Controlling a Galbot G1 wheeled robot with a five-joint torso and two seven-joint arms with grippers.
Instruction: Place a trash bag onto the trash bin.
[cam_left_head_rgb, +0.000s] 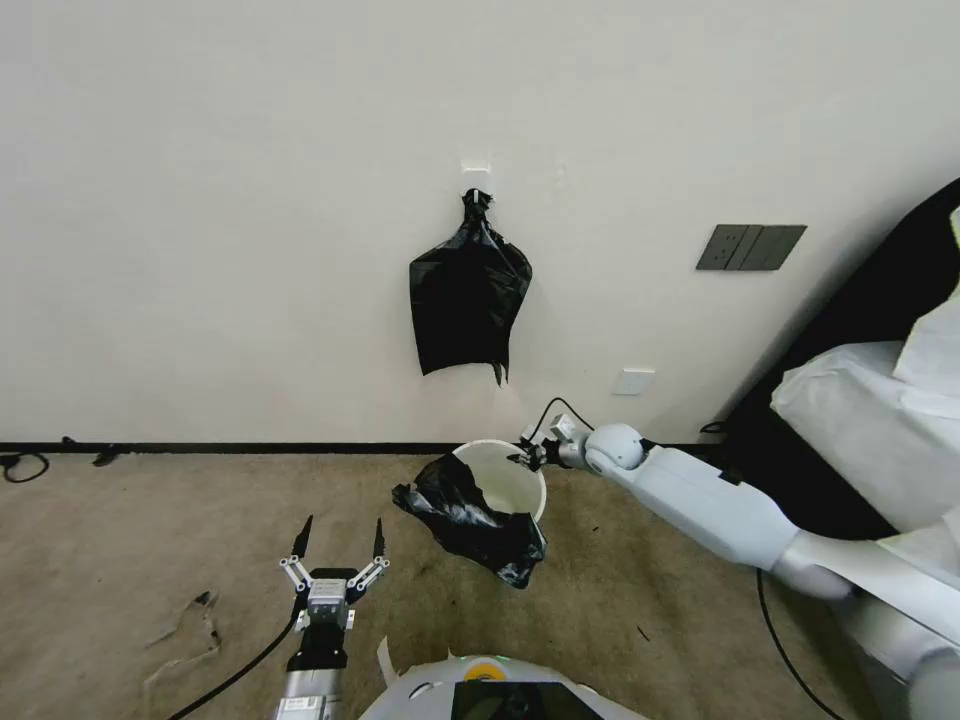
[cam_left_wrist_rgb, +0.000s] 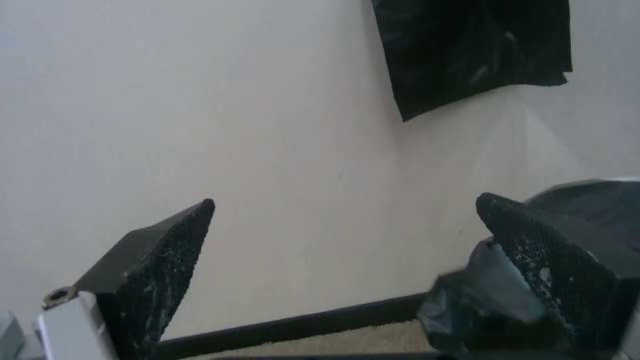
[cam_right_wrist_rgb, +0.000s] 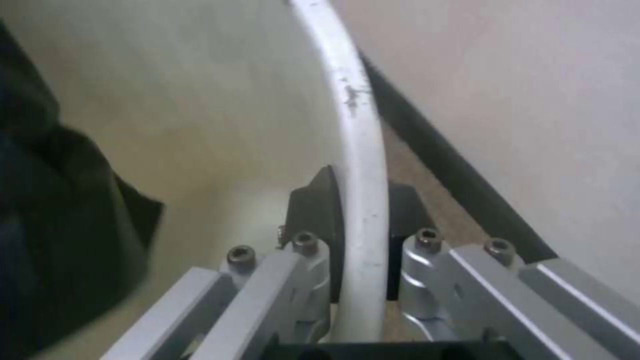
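Note:
The cream-white trash bin (cam_left_head_rgb: 510, 478) stands on the carpet near the wall. The glossy black trash bag (cam_left_head_rgb: 468, 515) is draped over the bin's near-left rim and hangs down its outer side. My right gripper (cam_left_head_rgb: 527, 456) reaches in from the right and is shut on the bin's far-right rim (cam_right_wrist_rgb: 363, 150), one finger inside and one outside. The bag (cam_right_wrist_rgb: 53, 225) lies across the bin's inside from that grip. My left gripper (cam_left_head_rgb: 338, 548) stands open with nothing in it, left of the bag and nearer to me. Its fingertips (cam_left_wrist_rgb: 160, 260) frame the wall, with the bag (cam_left_wrist_rgb: 480, 300) beside one of them.
A flatter black bag bunch (cam_left_head_rgb: 468, 300) hangs from a wall hook above the bin; its lower edge (cam_left_wrist_rgb: 473, 50) shows past my left gripper. Dark wall sockets (cam_left_head_rgb: 750, 247) and white-draped furniture (cam_left_head_rgb: 880, 430) are at the right. Scraps (cam_left_head_rgb: 185, 625) lie on the carpet at left.

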